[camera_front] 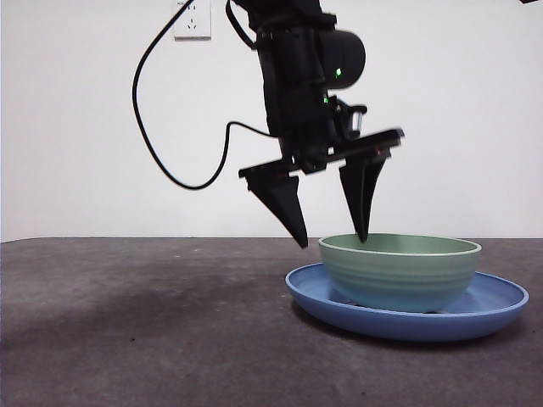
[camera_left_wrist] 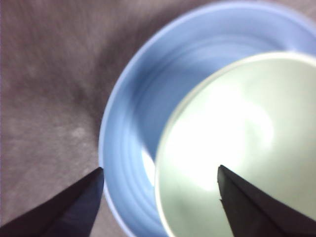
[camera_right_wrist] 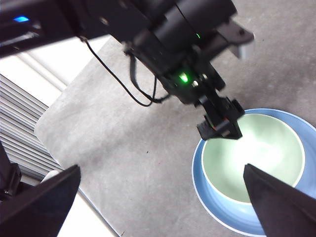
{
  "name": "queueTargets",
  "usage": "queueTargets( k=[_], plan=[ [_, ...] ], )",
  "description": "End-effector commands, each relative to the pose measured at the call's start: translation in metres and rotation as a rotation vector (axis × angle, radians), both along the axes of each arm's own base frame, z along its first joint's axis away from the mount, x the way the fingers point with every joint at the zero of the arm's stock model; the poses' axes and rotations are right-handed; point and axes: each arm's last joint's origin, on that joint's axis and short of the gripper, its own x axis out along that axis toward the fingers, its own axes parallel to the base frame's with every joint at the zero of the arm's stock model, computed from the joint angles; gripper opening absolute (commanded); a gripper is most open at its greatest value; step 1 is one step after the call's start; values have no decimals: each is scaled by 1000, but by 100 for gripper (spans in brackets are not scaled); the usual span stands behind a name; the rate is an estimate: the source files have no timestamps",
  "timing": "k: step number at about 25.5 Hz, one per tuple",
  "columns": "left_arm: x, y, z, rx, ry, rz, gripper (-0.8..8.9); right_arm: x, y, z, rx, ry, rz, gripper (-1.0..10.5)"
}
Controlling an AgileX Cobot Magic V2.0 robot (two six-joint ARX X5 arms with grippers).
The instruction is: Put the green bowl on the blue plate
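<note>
The green bowl [camera_front: 400,271] stands upright on the blue plate [camera_front: 492,307], right of the table's middle. My left gripper [camera_front: 333,238] hangs open over the bowl's left rim, one jaw tip outside the rim and the other over the bowl's inside, both at about rim height. In the left wrist view the bowl [camera_left_wrist: 247,148] and plate [camera_left_wrist: 133,113] lie below the left gripper [camera_left_wrist: 160,169], and nothing is between its jaws. My right gripper [camera_right_wrist: 162,168] is open and empty, high above the table. From there it looks down on the bowl [camera_right_wrist: 256,153], the plate [camera_right_wrist: 207,197] and the left gripper [camera_right_wrist: 222,126].
The table top [camera_front: 136,322] is smooth and dark grey. A white wall with a socket [camera_front: 192,19] stands behind it, and a black cable [camera_front: 161,161] loops down from the left arm. The right wrist view shows the table's edge [camera_right_wrist: 74,182].
</note>
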Motion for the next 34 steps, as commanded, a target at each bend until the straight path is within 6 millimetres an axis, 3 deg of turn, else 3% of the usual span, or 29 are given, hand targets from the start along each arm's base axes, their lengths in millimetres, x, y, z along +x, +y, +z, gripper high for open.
queueTargets(
  k=[1,3,8,14,17,19,22,34],
  plan=[
    [-11,5,49,-87,-98,-28,484,1,1,6,-1,-28,10,621],
    [-22,17,81,-126,-148,-43,556,1,1,6,-1,-28,10,621],
    [-61,56,151,-175,-240,-95,566,1,1,6,0,-28,10,621],
    [-104,102,199,-197,-299,-128,565,1,1,6,0,-26,9,621],
    [-128,129,214,-224,-346,-133,564,1,1,6,0,-27,9,621],
    [-146,149,213,-235,-370,-131,564,1,1,6,0,-26,9,621],
    [-174,178,195,-262,-410,-123,564,1,1,6,0,-26,9,621],
    [-246,244,142,-371,-547,-109,563,1,1,6,0,-24,9,621]
  ],
)
